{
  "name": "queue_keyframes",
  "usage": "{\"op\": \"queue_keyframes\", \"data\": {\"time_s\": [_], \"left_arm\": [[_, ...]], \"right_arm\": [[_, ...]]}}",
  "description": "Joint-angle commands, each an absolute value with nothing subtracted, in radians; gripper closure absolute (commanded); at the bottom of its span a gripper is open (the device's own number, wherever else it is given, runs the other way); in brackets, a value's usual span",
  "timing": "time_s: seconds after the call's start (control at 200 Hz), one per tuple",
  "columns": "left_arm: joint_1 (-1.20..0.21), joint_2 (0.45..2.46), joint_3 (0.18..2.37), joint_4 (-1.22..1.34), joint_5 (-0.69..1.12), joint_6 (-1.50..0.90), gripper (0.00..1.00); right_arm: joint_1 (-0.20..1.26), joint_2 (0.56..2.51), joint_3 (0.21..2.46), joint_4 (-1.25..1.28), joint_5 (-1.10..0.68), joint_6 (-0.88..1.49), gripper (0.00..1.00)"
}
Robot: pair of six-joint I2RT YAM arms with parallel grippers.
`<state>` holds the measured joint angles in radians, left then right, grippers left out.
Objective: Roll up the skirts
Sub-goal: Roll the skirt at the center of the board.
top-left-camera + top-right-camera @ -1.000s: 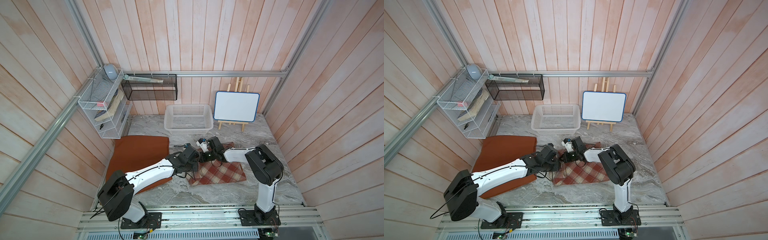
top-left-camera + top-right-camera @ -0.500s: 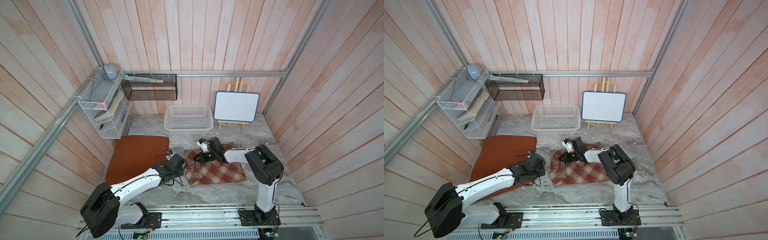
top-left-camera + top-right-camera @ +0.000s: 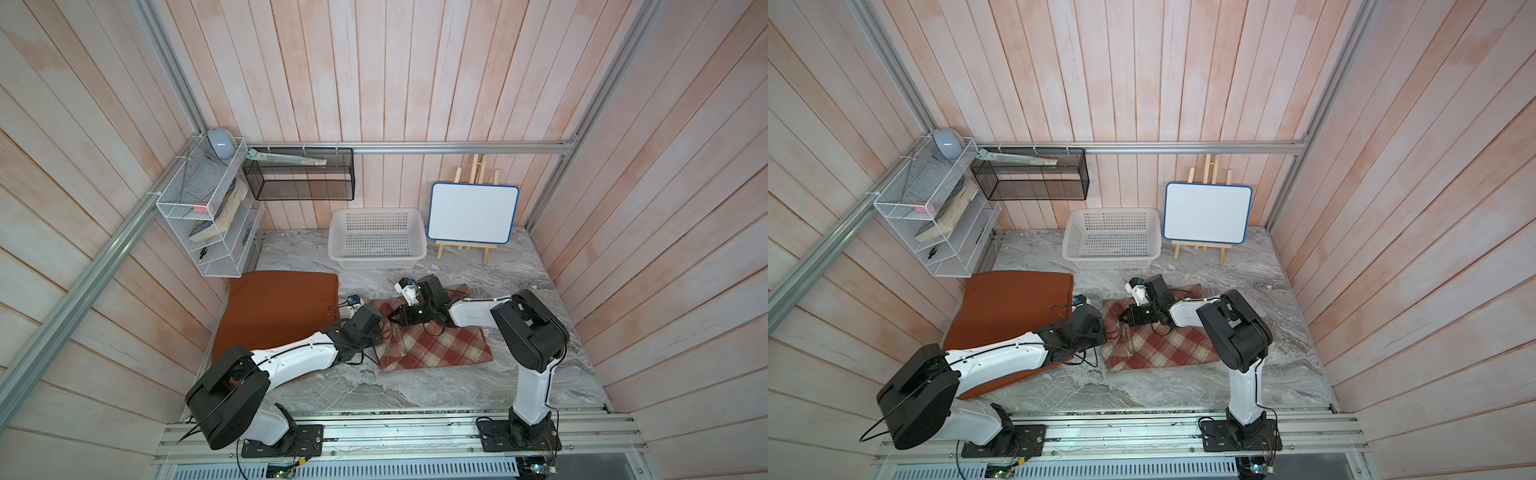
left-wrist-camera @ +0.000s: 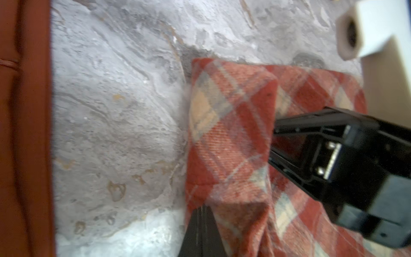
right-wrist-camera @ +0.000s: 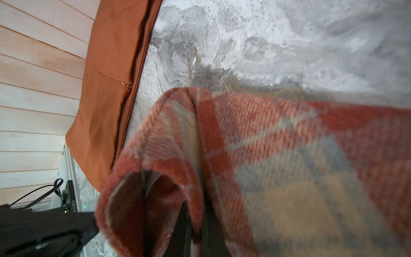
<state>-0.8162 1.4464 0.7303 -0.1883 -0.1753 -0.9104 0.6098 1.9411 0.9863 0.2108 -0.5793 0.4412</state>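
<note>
Left jaws: left gripper pinched shut on the plaid skirt's folded edge.
Right jaws: right gripper clamped on the same fold, just beside.
Plaid skirt: mid-table.
Orange skirt: flat, apart, on the left arm's side.

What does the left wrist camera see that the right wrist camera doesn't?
Only the left wrist view shows the right gripper from the outside, pinching a fold of the plaid skirt. Only the right wrist view shows the wood wall and the zipper on the orange skirt. Both show the plaid skirt, the orange skirt and the marble table.
</note>
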Motion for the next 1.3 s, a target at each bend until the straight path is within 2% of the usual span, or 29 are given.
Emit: {"op": "queue_keyframes", "data": {"time_s": [0.0, 0.345, 0.395, 0.52, 0.665, 0.74, 0.875, 1.1, 1.29], "left_arm": [[-0.857, 1.434, 0.73, -0.099, -0.12, -0.948, 1.0], [-0.923, 1.613, 0.741, 0.007, -0.065, -0.978, 1.0], [-0.924, 1.629, 0.741, -0.001, -0.073, -0.981, 1.0], [-0.927, 1.641, 0.739, -0.008, -0.077, -0.982, 1.0], [-0.927, 1.645, 0.722, -0.003, -0.086, -0.996, 1.0], [-0.927, 1.652, 0.725, -0.002, -0.08, -0.994, 1.0], [-0.926, 1.657, 0.727, -0.003, -0.079, -0.994, 1.0], [-0.927, 1.662, 0.724, 0.01, -0.062, -0.989, 1.0], [-0.926, 1.678, 0.731, 0.011, -0.046, -0.982, 1.0]], "right_arm": [[0.603, 1.929, 0.962, 0.188, -0.549, 0.453, 1.0], [0.602, 1.896, 0.929, 0.204, -0.536, 0.482, 1.0], [0.601, 1.873, 0.918, 0.206, -0.526, 0.49, 0.85], [0.601, 1.79, 0.913, 0.169, -0.487, 0.493, 0.69], [0.6, 1.681, 0.916, 0.093, -0.388, 0.473, 0.65], [0.6, 1.658, 0.917, 0.082, -0.392, 0.473, 0.69], [0.604, 1.679, 0.917, 0.133, -0.49, 0.497, 1.0], [0.62, 1.812, 0.937, 0.221, -0.606, 0.508, 1.0], [0.627, 1.811, 0.94, 0.187, -0.567, 0.491, 1.0]]}}
